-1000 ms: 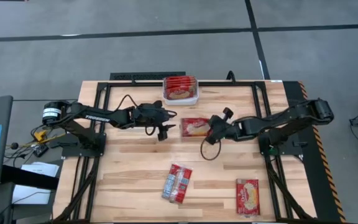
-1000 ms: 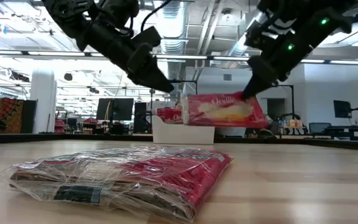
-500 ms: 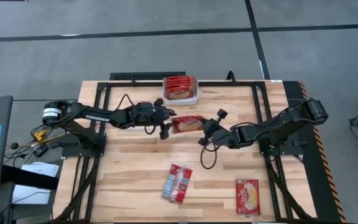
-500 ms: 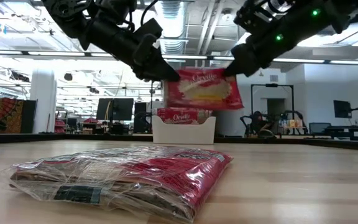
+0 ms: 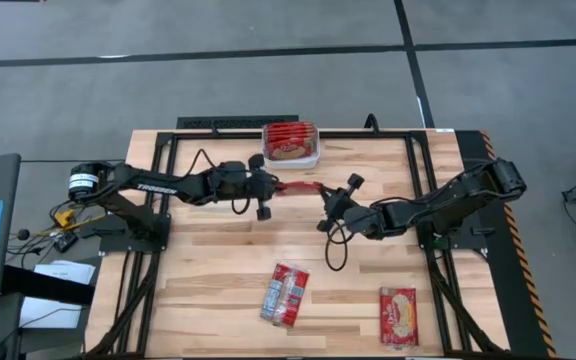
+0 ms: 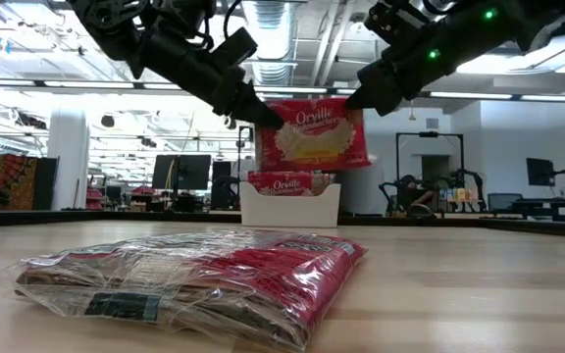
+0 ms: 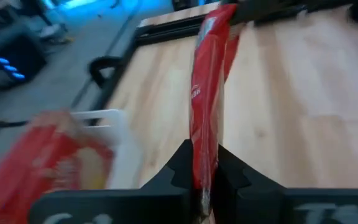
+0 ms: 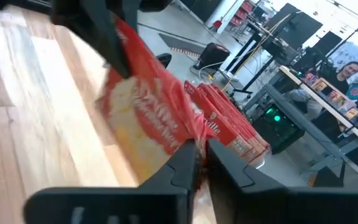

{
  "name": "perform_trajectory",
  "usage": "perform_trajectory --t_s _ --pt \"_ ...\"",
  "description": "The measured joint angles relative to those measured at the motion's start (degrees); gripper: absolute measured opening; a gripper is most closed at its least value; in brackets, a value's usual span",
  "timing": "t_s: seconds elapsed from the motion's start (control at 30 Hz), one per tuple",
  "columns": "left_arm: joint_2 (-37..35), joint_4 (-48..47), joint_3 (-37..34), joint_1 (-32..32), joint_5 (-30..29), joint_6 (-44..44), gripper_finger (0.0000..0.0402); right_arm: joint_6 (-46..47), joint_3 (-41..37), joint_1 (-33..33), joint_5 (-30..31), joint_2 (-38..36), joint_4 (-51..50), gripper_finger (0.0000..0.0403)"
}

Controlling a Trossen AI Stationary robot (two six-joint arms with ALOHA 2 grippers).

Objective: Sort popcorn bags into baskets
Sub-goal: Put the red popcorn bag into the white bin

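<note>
- You have one popcorn bag (image 6: 311, 132) held in the air between both arms, edge-on from above, just short of the basket (image 5: 290, 158); the left pincer (image 5: 270, 186) is clamped on one end, the right pincer (image 5: 325, 196) on the other.
- Expect it to be light, flat and floppy, with slick film; take it by a short edge seam, as now, since the middle will likely buckle.
- Count: one basket at the far edge of the bench (image 5: 208, 290), several bags standing inside, number unclear; two more bags (image 5: 286, 294) (image 5: 398, 314) lie flat near the front.
</note>
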Motion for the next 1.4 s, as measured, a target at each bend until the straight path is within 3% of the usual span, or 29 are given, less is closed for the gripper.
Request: perform_trajectory --t_s 0.13,0.23,0.37,0.5,0.57,0.8,0.97,1.4 --pt "0.00 0.19 0.93 4.17 -3.05 6.27 0.0007 0.37 0.00 0.06 3.67 -0.41 -0.32 0.0096" --pt "0.00 0.75 2.14 8.73 -1.28 7.41 0.0005 0.45 0.05 0.05 9.24 -0.55 -0.28 0.0130" --pt "-0.02 0.34 2.73 15.68 7.69 10.76 0.0005 0.50 0.05 -0.01 15.56 -0.55 -0.31 0.0173" --pt "-0.02 -0.59 2.75 22.11 20.62 15.94 0.0006 0.50 0.05 -0.59 16.06 -0.55 -0.32 0.0205" --pt "-0.02 -0.90 2.75 24.08 22.70 16.95 0.0006 0.52 0.05 -0.96 16.06 -0.55 -0.27 0.0215" --pt "5.44 4.97 2.83 25.78 24.84 17.71 0.0006 3.12 0.05 -3.30 15.80 -0.55 0.12 0.0222" --pt "11.93 9.27 2.81 25.58 20.73 18.15 0.0006 3.51 0.05 -3.62 14.77 -0.55 -0.08 0.0214" --pt "15.22 9.78 2.83 27.87 21.11 19.05 0.0009 3.54 0.03 -5.11 14.37 -0.52 1.05 0.0210"
